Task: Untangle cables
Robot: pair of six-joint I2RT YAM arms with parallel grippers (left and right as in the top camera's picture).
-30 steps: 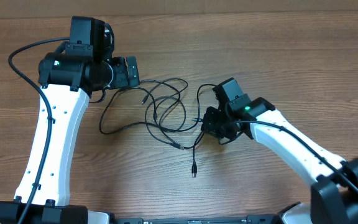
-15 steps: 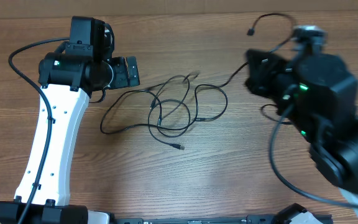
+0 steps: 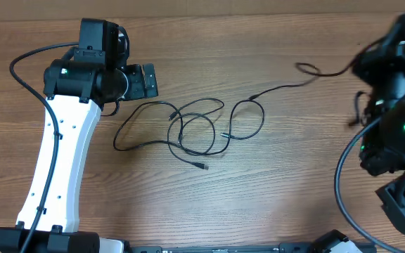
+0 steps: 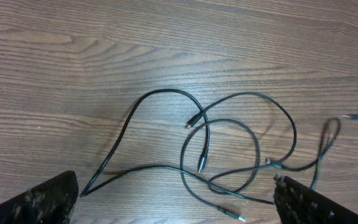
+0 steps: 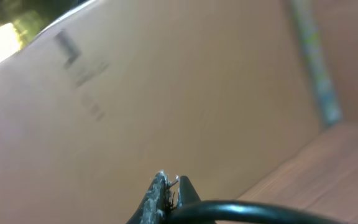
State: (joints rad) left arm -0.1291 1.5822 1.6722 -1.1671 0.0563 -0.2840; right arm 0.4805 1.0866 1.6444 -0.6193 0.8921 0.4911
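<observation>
The cables (image 3: pixel 188 130) lie in a loose tangle of overlapping loops on the wooden tabletop (image 3: pixel 259 204), a little left of centre. At the tangle's left side one cord forms a wide, pointed loop. Several rounder loops cross each other in the middle. One small plug end (image 3: pixel 204 167) lies free at the near edge of the tangle, and another (image 3: pixel 171 112) sits inside the loops.

From the rightmost loop, a long cable (image 3: pixel 280 88) leaves the tangle and runs to the far right, towards the right arm (image 3: pixel 399 126). That arm is blurred and fills the right edge of the overhead view.

The left end effector (image 3: pixel 143 81) sits just beyond the far left corner of the tangle, touching none of the cords. In the left wrist view its two fingers (image 4: pixel 42 202) stand wide apart at the bottom corners of the frame, with nothing between them. The cables (image 4: pixel 229 149) are spread on the wood further out.

In the right wrist view, the right end effector (image 5: pixel 169 186) has its fingertips pressed together. The long cable (image 5: pixel 247 211) comes out from between them, so they appear to pinch it. Behind it is a blurred tan surface, with a patch of tabletop (image 5: pixel 347 162) at the lower right.
</observation>
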